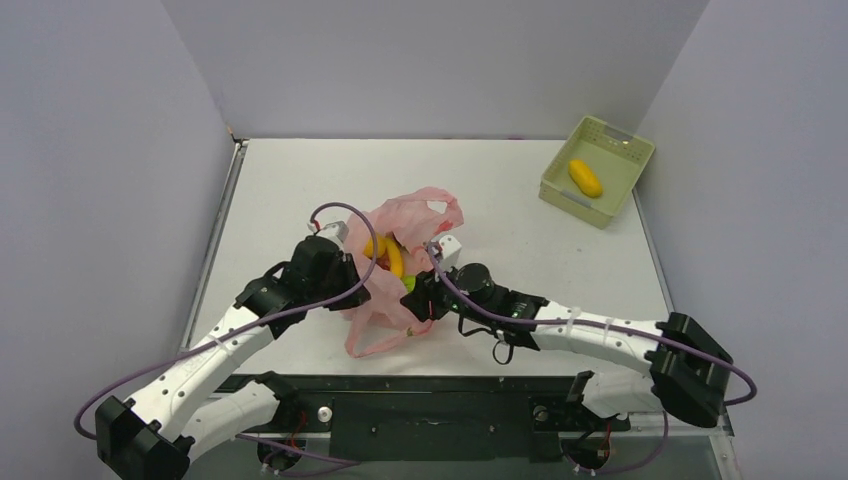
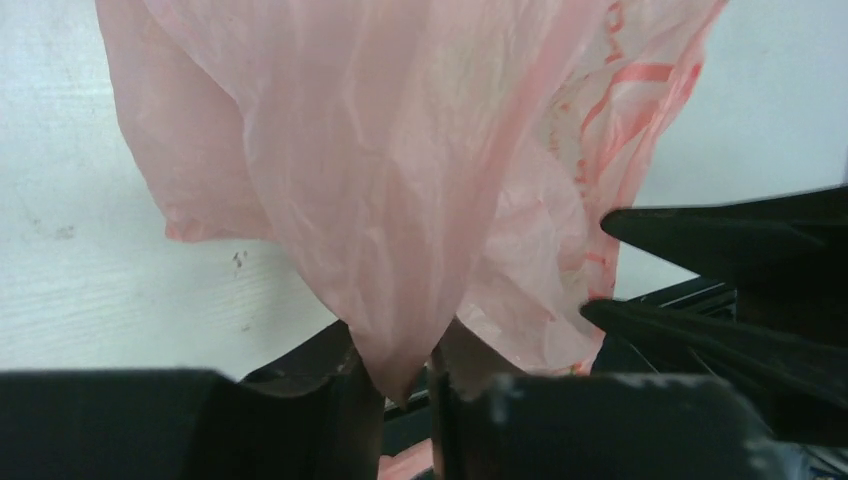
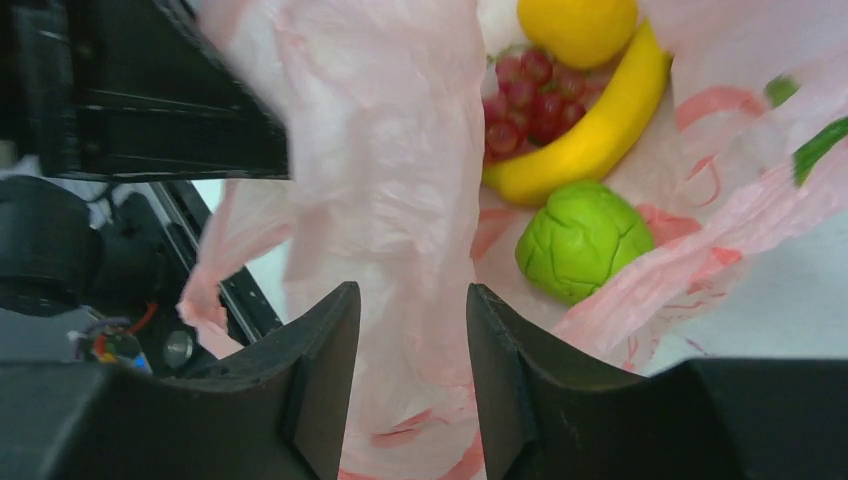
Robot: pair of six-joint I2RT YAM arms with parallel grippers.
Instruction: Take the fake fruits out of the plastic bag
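The pink plastic bag (image 1: 400, 262) lies crumpled in the middle of the table with its mouth pulled open. My left gripper (image 1: 352, 282) is at the bag's left edge and is shut on a fold of its film (image 2: 405, 350). My right gripper (image 1: 425, 297) is at the bag's near right edge. Its jaws stand open (image 3: 412, 300) with bag film draped across the gap. Inside the bag lie a yellow banana (image 3: 590, 130), a dark red grape bunch (image 3: 530, 95), a yellow-orange fruit (image 3: 578, 25) and a green round fruit (image 3: 582, 240). The banana also shows from above (image 1: 390, 258).
A pale green slotted basket (image 1: 620, 148) stands at the back right and holds a yellow-orange oval fruit (image 1: 585, 178). Grey walls close in the table on three sides. A black rail runs along the near edge (image 1: 430, 385).
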